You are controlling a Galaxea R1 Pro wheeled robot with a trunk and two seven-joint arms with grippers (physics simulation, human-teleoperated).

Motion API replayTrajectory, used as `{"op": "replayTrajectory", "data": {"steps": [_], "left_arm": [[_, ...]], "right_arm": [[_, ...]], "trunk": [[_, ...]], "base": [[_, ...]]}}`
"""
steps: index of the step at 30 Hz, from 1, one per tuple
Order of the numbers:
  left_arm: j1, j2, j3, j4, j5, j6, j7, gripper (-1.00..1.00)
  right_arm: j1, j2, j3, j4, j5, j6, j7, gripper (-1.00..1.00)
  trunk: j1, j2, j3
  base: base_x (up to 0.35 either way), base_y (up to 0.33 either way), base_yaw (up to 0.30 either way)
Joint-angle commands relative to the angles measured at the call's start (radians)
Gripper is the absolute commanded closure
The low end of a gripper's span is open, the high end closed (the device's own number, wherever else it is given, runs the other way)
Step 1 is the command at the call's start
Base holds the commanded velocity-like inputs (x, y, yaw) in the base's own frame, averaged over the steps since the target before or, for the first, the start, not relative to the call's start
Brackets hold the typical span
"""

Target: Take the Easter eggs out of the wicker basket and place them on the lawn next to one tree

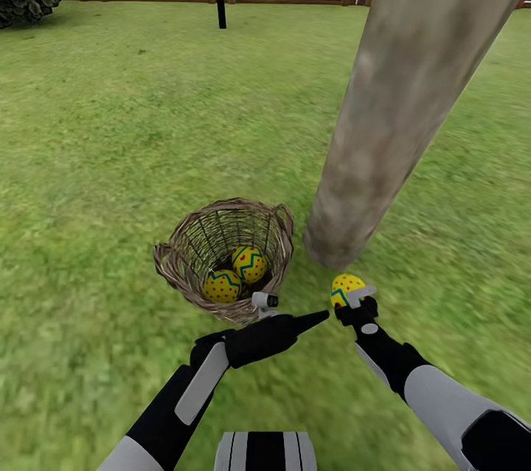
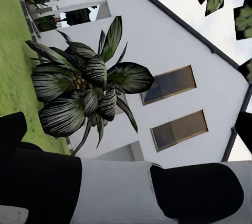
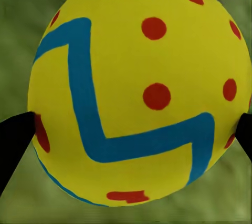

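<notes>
While the right arm reaches forward and low, its gripper (image 1: 352,299) is clenched on one egg (image 1: 345,287), fingertips (image 3: 13,137) pressing both flanks, just off the foot of the tree (image 1: 398,110). Left arm: bent across, its gripper (image 1: 310,321) pointing toward the held egg; open or closed, cannot tell. Basket (image 1: 193,239): round, woven brown twigs, open weave, just left of the trunk, holding two eggs (image 1: 250,263) (image 1: 222,286) side by side. Eggs: smooth yellow, blue zigzag, red dots. Trunk: thick, mottled grey-brown. Lawn (image 1: 110,124): short mottled green.
</notes>
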Motion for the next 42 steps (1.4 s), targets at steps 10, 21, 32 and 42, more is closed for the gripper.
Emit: {"op": "replayTrajectory", "data": {"steps": [10,21,32,42], "left_arm": [[-0.001,0.0,-0.001,0.001,0.008,0.008,0.0,-1.0],[-0.001,0.0,-0.001,0.0,0.008,0.008,0.0,-1.0],[-0.001,0.0,-0.001,0.0,0.008,0.008,0.0,-1.0],[-0.001,0.0,-0.001,0.002,0.008,0.008,0.0,-1.0]], "right_arm": [[-0.001,-0.001,0.007,0.005,-0.013,0.005,-0.006,1.0],[-0.001,-0.001,0.006,0.004,-0.011,0.003,-0.006,1.0],[-0.001,-0.004,0.005,0.004,-0.011,0.002,-0.006,1.0],[-0.001,-0.004,0.005,0.004,-0.013,0.002,-0.006,1.0]], "trunk": [[0.003,-0.002,-0.028],[0.008,-0.004,-0.07],[0.013,-0.007,-0.113],[0.016,-0.009,-0.144]], "base": [[0.0,0.0,0.0],[0.0,0.0,0.0],[0.0,0.0,0.0],[0.0,0.0,0.0]]}}
